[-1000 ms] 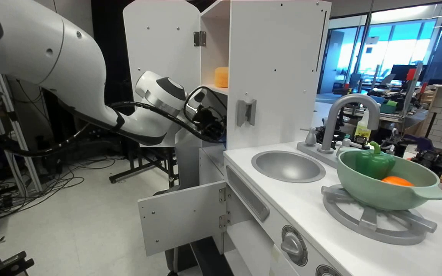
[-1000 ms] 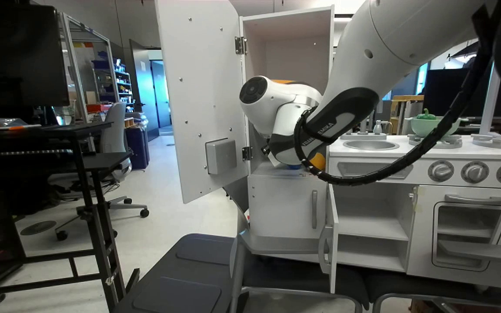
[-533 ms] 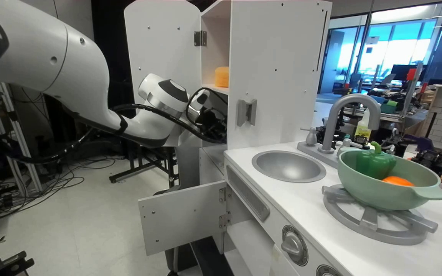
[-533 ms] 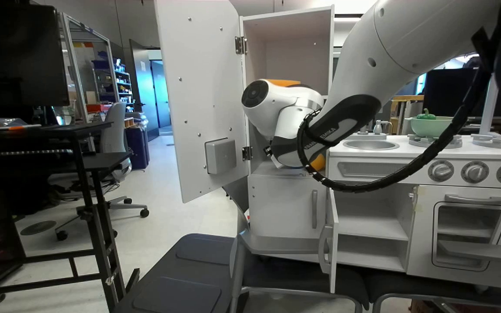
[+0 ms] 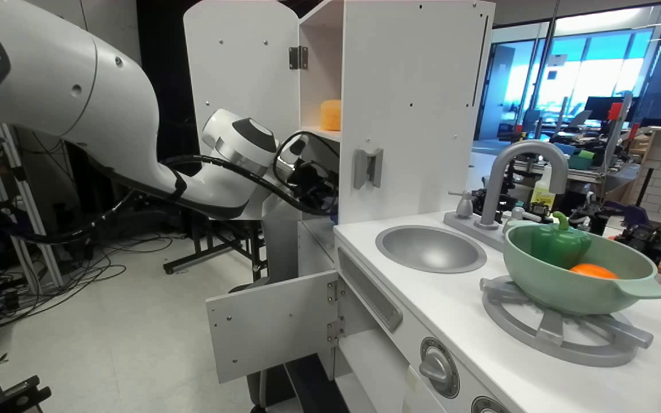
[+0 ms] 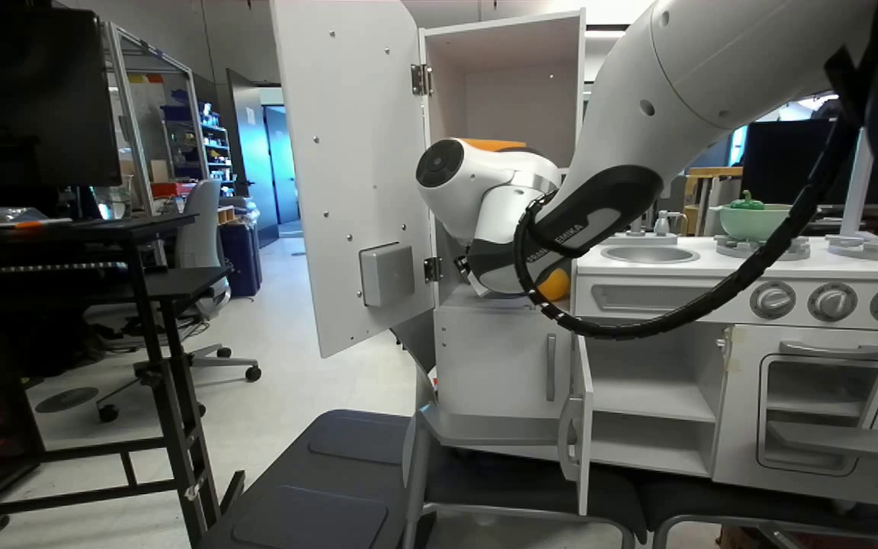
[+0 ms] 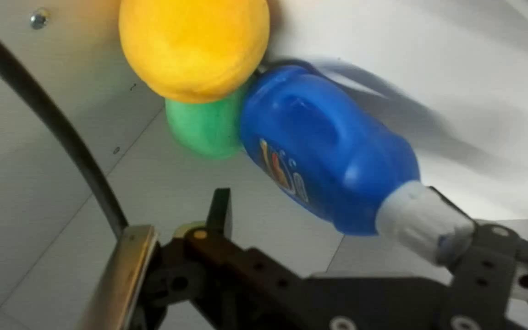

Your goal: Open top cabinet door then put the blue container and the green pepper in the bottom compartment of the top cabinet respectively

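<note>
In the wrist view my gripper (image 7: pixel 330 195) stands open, its fingers wide apart. The blue container (image 7: pixel 332 151), a bottle with a white cap (image 7: pixel 424 222), lies slanted inside the cabinet's bottom compartment (image 6: pixel 450 296). Its cap is right beside one finger and partly overlaps it; whether they touch I cannot tell. The other finger is well away from the bottle. In both exterior views the top cabinet door (image 5: pixel 244 74) is swung wide, and the arm hides most of the compartment. The green pepper (image 5: pixel 560 245) sits in a pale green pot (image 5: pixel 583 292) on the stove ring.
Close to the bottle are an orange-yellow round object (image 7: pixel 195 46) and a green one (image 7: pixel 206 130) partly behind it. An orange block (image 5: pixel 331 116) sits on the shelf above. The lower cabinet door (image 5: pixel 276 327) also stands open. A faucet (image 5: pixel 528 149) rises behind the sink (image 5: pixel 431 248).
The arm has barely moved. More of the orange-yellow round object shows beside it. Pepper, pot and doors have stayed put.
</note>
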`<state>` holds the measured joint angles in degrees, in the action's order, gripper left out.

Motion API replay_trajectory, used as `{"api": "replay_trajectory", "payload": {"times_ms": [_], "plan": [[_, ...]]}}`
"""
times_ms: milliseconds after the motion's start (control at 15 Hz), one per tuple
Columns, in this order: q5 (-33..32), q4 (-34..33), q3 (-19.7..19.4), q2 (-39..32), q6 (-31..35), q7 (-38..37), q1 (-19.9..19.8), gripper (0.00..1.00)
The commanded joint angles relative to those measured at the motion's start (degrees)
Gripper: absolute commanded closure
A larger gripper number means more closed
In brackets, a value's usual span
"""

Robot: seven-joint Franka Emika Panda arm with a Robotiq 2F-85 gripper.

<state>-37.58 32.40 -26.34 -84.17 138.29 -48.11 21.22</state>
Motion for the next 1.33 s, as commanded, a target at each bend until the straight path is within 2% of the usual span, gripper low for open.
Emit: {"api": "replay_trajectory", "payload": {"times_ms": [0,533,867,1000,1267], "plan": [[1.8,-1.7,2.5,0.0,-0.6,2.4,0.4,0.0],[2.4,-0.7,8.3,2.1,3.2,3.7,2.3,0.0],[4.2,7.1,15.5,9.1,0.9,17.0,0.6,0.0],[6.2,11.5,18.4,14.0,-3.7,22.0,0.1,0.0],[6.8,21.2,18.8,23.8,-15.6,26.4,0.1,0.0]]}}
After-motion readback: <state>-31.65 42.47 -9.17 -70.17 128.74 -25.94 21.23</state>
